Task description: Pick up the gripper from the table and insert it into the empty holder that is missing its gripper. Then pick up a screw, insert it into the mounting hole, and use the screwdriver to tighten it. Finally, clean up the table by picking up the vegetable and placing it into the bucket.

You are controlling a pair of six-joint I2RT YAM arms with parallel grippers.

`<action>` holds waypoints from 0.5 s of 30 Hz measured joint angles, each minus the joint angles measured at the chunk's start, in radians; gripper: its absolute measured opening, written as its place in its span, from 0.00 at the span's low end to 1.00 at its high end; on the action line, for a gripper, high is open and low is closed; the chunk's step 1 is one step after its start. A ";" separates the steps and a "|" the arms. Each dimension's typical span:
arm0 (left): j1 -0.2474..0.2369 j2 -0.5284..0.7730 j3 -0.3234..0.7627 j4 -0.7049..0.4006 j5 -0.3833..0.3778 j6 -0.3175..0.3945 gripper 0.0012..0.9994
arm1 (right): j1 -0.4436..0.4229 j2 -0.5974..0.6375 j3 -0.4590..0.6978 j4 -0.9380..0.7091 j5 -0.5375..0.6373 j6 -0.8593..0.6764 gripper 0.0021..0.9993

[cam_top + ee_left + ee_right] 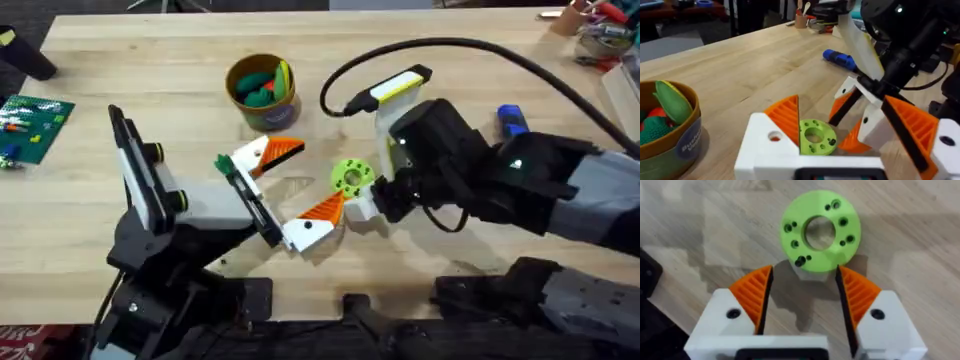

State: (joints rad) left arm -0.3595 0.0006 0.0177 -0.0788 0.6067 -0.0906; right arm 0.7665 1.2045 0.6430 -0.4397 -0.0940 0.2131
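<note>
1. Hovering over the lime-green disc [819, 229], the right gripper [352, 212] points its white fingers with orange ribbed pads [754, 296] at the disc's near edge; the jaws stand wide apart and hold nothing.
2. Lime-green disc [351, 176]: lies on the wooden table [150, 80] near its middle, showing a large central hole, several small holes, and a dark screw [800, 261] standing at the edge nearest the right gripper.
3. Left gripper [284, 186]: reaches in from the lower left, its jaws spread wide and empty, one orange pad [786, 117] just beside the disc [816, 136].
4. Screwdriver [512, 121]: bright blue, lying flat on the table well apart from the disc, beyond the right arm; in the left wrist view [840, 59] it lies behind the right gripper [875, 125].
5. Bucket [262, 90]: upright, behind the left gripper, holding green, orange and yellow vegetable pieces [262, 82]; also seen at the left wrist view's edge [670, 142].
</note>
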 joint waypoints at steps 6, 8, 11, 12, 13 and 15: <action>0.000 0.000 0.000 0.000 0.000 0.000 0.99 | 0.033 0.000 0.000 0.030 0.065 0.000 0.64; 0.000 0.000 0.000 0.000 0.000 0.000 0.99 | 0.044 0.000 0.000 0.037 0.076 -0.004 0.53; 0.000 0.000 0.000 0.000 0.000 0.000 0.99 | 0.053 0.001 0.000 0.046 0.087 -0.004 0.46; 0.000 0.000 0.000 0.000 0.000 0.000 0.99 | 0.054 0.001 0.000 0.048 0.090 -0.004 0.46; 0.000 0.000 0.000 0.000 0.000 0.000 0.99 | 0.055 0.002 0.000 0.050 0.092 -0.004 0.46; 0.000 0.000 0.000 0.000 0.000 0.000 0.99 | 0.055 0.002 0.000 0.053 0.094 -0.004 0.45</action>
State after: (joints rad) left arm -0.3595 0.0006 0.0177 -0.0788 0.6067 -0.0906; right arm 0.8219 1.2064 0.6430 -0.3869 0.0002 0.2092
